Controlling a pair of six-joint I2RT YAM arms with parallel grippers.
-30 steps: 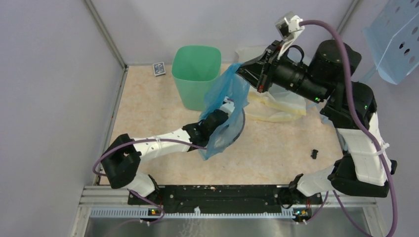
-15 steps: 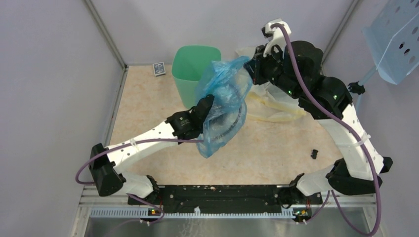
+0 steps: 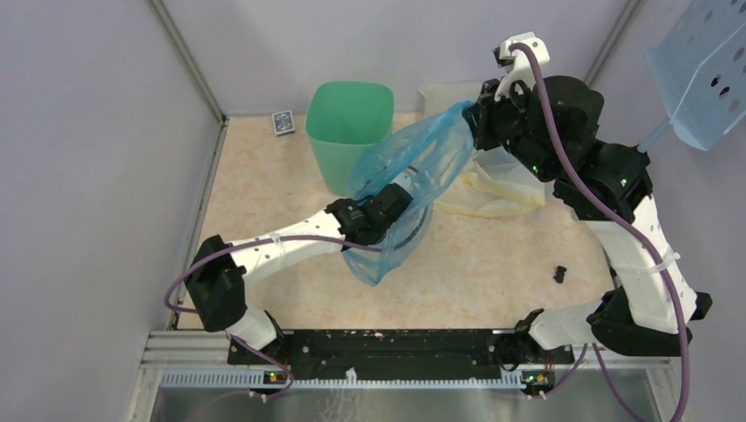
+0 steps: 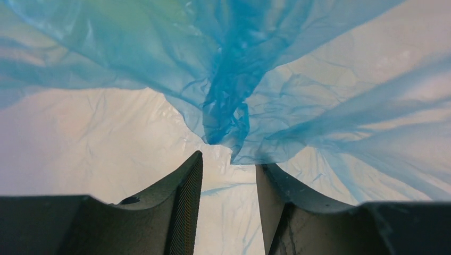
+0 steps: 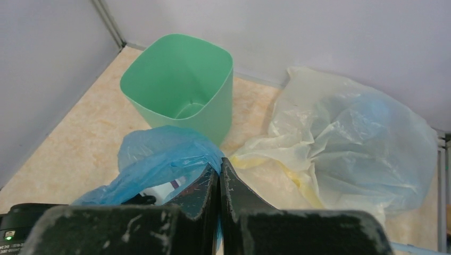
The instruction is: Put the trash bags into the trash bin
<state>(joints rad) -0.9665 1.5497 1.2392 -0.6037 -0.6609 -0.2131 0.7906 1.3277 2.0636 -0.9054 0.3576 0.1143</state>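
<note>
Right claw pinches the blue bag; left claw gapes just beside it.

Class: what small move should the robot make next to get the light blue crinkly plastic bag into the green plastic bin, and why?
Probably swing the right gripper left, over the green plastic bin. It is shut on the light blue crinkly plastic bag, which hangs beside the bin, not above it; the bin is open and empty, and the left gripper is open.
</note>
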